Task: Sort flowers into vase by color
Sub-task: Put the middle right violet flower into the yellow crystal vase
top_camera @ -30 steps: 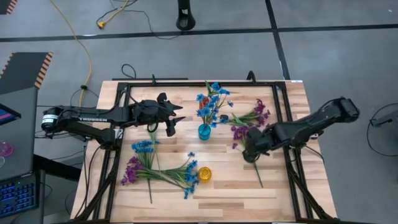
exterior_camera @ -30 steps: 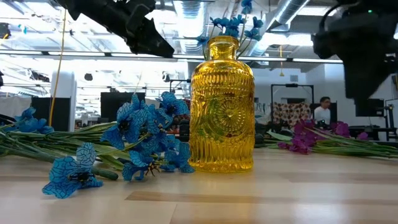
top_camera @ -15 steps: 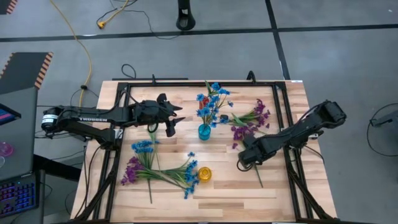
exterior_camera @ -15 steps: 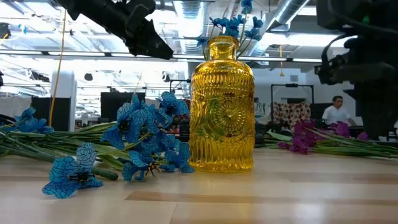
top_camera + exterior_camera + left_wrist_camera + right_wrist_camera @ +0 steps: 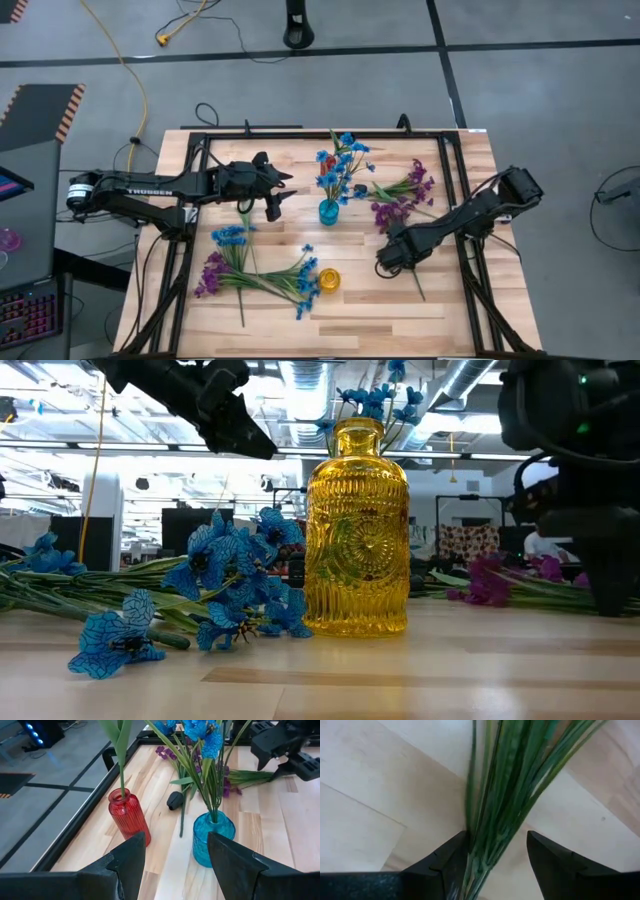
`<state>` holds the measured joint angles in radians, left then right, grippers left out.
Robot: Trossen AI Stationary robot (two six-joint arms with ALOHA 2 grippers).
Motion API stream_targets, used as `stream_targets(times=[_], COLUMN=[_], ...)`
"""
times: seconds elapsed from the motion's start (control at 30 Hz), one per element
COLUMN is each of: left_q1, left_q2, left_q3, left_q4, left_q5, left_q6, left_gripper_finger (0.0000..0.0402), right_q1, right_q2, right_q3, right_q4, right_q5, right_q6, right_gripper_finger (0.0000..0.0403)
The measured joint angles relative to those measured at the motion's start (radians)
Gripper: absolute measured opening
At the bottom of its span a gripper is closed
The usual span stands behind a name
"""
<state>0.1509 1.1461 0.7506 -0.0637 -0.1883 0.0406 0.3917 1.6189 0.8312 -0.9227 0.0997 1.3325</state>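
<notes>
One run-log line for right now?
right claw: open, astride green stems | left claw: open, facing blue vase | yellow vase: empty

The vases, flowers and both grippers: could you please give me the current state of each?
Blue vase: upright, holding blue flowers.
Red vase: upright, one green stem inside.
Yellow vase: upright.
Purple flowers: lying on the table.
Left gripper: open, empty, raised.
Right gripper: open, low around green stems.

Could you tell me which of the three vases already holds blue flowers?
The blue vase in the middle of the table holds the blue flowers. The red vase beside it has only a green stem, and the yellow vase stands apart, nearer the front edge.
</notes>
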Motion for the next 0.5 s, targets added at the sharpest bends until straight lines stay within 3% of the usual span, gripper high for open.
stream_targets(times=[0.23, 0.5], left_q1=[0.000, 0.000], left_q2=[0.000, -0.006], left_q3=[0.000, 0.000], left_q4=[0.000, -0.001], left_q5=[0.000, -0.001], left_q6=[0.000, 0.007], left_gripper_finger=[0.0201, 0.0201], right_q1=[-0.002, -0.002], right_q2=[0.025, 0.027], right_q3=[0.001, 0.000], right_q4=[0.043, 0.065], right_q5=[-0.037, -0.056], right_q6=[-0.028, -0.033], right_gripper_finger=[0.0212, 0.0123])
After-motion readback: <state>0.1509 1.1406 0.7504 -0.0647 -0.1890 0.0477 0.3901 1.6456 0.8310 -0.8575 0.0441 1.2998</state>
